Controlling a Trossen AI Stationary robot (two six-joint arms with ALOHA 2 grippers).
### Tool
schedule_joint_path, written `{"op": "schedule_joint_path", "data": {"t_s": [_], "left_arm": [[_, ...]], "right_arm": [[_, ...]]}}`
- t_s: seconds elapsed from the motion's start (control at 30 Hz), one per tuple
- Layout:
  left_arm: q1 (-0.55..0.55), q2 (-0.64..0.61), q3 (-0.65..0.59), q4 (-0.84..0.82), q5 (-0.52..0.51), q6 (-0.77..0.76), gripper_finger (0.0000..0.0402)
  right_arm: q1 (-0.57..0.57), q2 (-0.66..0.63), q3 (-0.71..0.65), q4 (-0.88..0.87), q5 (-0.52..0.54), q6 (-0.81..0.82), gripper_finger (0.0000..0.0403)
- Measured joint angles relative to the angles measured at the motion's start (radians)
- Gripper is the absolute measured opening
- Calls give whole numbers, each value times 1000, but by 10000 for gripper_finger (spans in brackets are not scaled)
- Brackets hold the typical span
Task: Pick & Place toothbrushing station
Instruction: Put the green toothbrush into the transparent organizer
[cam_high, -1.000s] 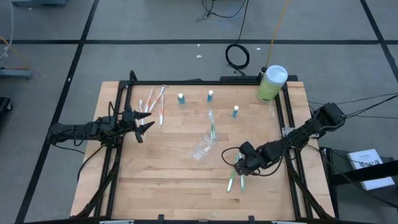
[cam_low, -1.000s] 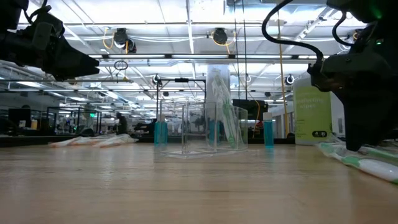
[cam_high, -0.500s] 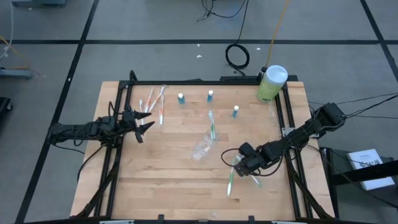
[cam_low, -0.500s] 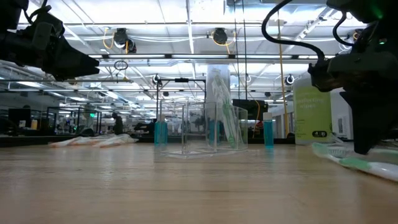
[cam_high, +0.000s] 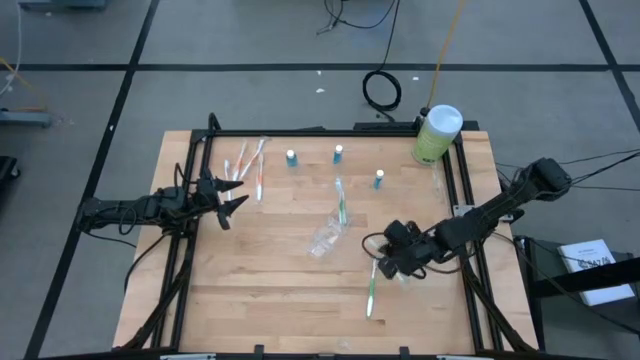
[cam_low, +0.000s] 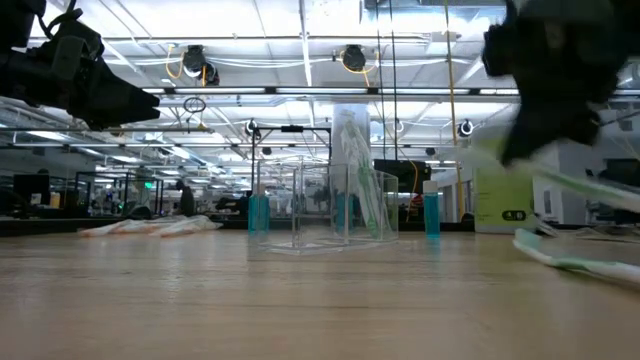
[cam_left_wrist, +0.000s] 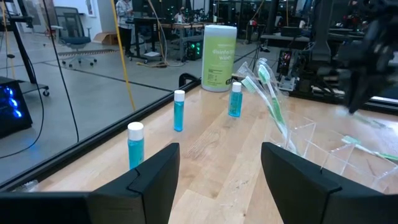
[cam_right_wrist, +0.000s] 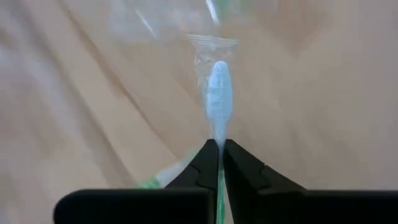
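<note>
My right gripper (cam_high: 392, 262) hangs above the near right of the table, shut on a green-white toothbrush (cam_low: 585, 185). A second green-white toothbrush (cam_high: 371, 290) lies flat on the wood below it. The clear plastic holder (cam_high: 326, 238) stands mid-table with a green toothbrush (cam_high: 341, 203) leaning out of it. Three small blue tubes (cam_high: 338, 154) stand upright farther back. Pink-white toothbrushes (cam_high: 248, 165) lie at the far left. My left gripper (cam_high: 232, 197) waits open above the table's left side, touching nothing. My right gripper pinches the toothbrush's slim handle (cam_right_wrist: 219, 138) between its two fingertips, coming from above. The brush runs in the slit between the fingers, and its pale head (cam_right_wrist: 217, 93) sticks out past them. In the low view the brush is lifted clear of the table and slanted.
A big pale-green canister (cam_high: 436, 135) with a white lid stands at the far right corner. Black frame rails (cam_high: 186, 250) run along the table's left and right sides. Bare wood (cam_high: 270, 290) lies at the near left.
My right gripper has shut on one of the two toothbrushes lying at the near right, first swinging it aside on the wood, then rising with it clear of the table. The other toothbrush has stayed on the wood.
</note>
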Motion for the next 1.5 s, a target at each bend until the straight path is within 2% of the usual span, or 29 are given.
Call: {"op": "schedule_joint_path", "data": {"t_s": [0.1, 0.23, 0.3, 0.37, 0.47, 0.57, 0.7, 0.9, 1.2, 1.5], "left_arm": [[0, 0, 0, 0, 0, 0, 234], [0, 0, 0, 0, 0, 0, 234], [0, 0, 0, 0, 0, 0, 235], [0, 0, 0, 0, 0, 0, 235], [0, 0, 0, 0, 0, 0, 234], [0, 0, 0, 0, 0, 0, 234], [0, 0, 0, 0, 0, 0, 234], [0, 0, 0, 0, 0, 0, 235], [0, 0, 0, 0, 0, 0, 235], [0, 0, 0, 0, 0, 0, 234]], "right_arm": [[-3, -46, 0, 136, 182, -209, 3], [-15, -45, -24, 471, 436, -589, 4], [-48, -32, -61, 723, 442, -799, 4], [-89, -23, -109, 959, 392, -979, 4], [-169, -6, -187, 1250, 277, -1123, 4], [-265, 6, -272, 1409, 167, -1136, 5], [-359, 24, -362, 1517, 48, -1122, 5], [-424, 70, -453, 1749, -48, -1113, 5], [-433, 128, -407, 1764, -104, -1118, 5], [-455, 221, -408, 1771, -99, -1105, 5]]}}
